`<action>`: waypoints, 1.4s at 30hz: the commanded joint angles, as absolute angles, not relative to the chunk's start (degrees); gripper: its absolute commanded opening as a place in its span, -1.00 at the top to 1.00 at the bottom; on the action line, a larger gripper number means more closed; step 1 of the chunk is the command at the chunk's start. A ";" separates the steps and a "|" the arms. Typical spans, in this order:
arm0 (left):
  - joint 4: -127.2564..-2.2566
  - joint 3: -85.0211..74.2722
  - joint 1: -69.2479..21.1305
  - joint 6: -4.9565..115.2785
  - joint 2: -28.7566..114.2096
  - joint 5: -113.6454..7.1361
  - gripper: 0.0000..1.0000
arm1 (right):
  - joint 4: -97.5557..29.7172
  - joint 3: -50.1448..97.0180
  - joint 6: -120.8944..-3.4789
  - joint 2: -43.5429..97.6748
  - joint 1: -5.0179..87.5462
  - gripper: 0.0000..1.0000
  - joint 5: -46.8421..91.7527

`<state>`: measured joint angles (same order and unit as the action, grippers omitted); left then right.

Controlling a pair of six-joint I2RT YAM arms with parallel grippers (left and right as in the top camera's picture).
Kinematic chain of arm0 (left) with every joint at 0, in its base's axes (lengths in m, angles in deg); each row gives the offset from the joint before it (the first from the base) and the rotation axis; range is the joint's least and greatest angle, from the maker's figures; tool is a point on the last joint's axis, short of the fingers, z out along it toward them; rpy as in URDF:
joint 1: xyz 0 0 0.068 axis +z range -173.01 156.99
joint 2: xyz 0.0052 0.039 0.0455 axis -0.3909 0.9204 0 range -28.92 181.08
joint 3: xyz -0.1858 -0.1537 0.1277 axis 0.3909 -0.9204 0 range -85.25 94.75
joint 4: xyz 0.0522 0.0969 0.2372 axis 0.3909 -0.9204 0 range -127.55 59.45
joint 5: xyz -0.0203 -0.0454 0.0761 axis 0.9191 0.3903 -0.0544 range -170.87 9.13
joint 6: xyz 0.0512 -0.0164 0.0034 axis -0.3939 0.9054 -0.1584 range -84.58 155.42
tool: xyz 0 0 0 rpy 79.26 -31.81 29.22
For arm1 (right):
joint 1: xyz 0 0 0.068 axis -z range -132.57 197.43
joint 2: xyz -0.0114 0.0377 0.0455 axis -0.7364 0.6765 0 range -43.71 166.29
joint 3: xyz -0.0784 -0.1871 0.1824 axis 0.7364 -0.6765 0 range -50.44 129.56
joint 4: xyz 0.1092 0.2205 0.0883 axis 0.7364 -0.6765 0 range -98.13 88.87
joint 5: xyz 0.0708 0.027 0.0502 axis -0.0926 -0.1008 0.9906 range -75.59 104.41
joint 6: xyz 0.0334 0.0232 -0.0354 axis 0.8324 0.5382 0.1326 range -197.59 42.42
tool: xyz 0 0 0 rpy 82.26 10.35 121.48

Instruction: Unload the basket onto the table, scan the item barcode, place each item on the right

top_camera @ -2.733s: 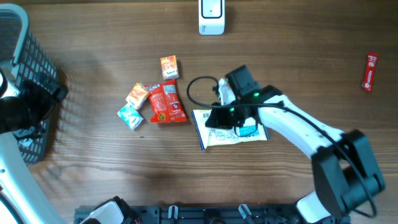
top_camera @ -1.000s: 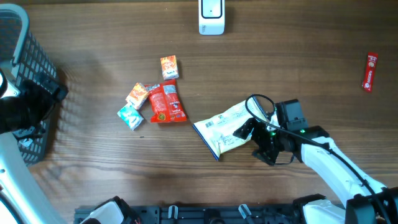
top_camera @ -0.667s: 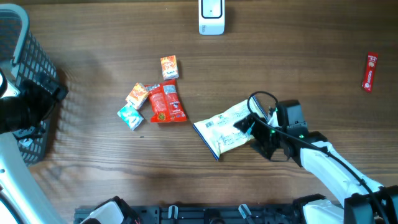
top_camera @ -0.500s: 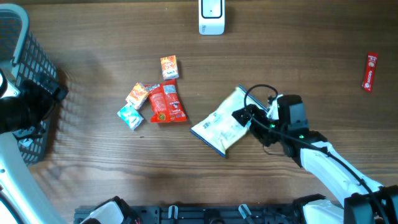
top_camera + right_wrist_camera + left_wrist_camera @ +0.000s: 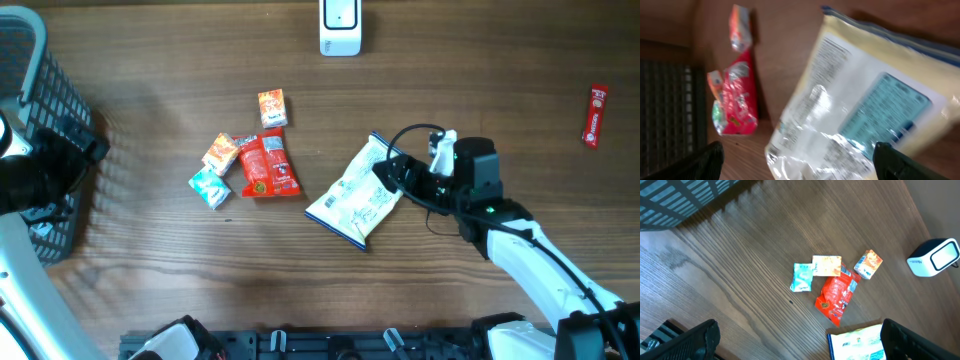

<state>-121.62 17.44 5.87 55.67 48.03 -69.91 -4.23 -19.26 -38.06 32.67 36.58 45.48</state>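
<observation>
Wood-grain table (image 5: 150, 280) is carrying everything. The pouch (image 5: 355, 195), cream with a blue strip along one edge, is lying print-side up right in front of the right fingers (image 5: 395, 172), with its near end reaching in between them. Those fingers are sitting spread wide and aren't clamping anything that I can see. On the right wrist cam they're poking in at both lower corners, and the pouch is filling most of the space between and ahead of them, a teal panel and black text facing up. Can't tell if a tip is actually touching the film.

Further out past the pouch, a red packet (image 5: 268, 165) is lying flat. An orange carton (image 5: 272, 108) is sitting just beyond it, and a yellow-orange carton (image 5: 221, 153) and a teal carton (image 5: 209, 187) are sitting close on its far side. The white scanner (image 5: 340, 27) is standing well off to one side of the right fingers, by the table edge. A red stick pack (image 5: 595, 114) is lying well apart, back behind them.

The left fingers (image 5: 690, 340) are also hanging wide open with nothing in them, above bare wood. The carton cluster is sitting ahead of them, and a dark mesh basket (image 5: 45, 100) is just beside them.
</observation>
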 commanded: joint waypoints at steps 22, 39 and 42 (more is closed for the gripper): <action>-121.49 17.49 6.09 55.37 48.00 -70.04 -1.00 | 9.59 -20.46 -17.62 61.17 36.90 -0.99 58.64; -121.49 17.49 6.09 55.35 48.00 -70.04 -1.00 | 19.27 -20.46 -14.69 63.58 37.03 0.91 57.72; -121.49 17.49 6.09 55.35 48.00 -70.04 -1.00 | 20.10 -20.44 -15.35 62.64 38.04 0.91 59.16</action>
<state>-121.62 17.44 5.87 55.67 48.03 -69.91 20.34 -18.93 -15.30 61.15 36.60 60.45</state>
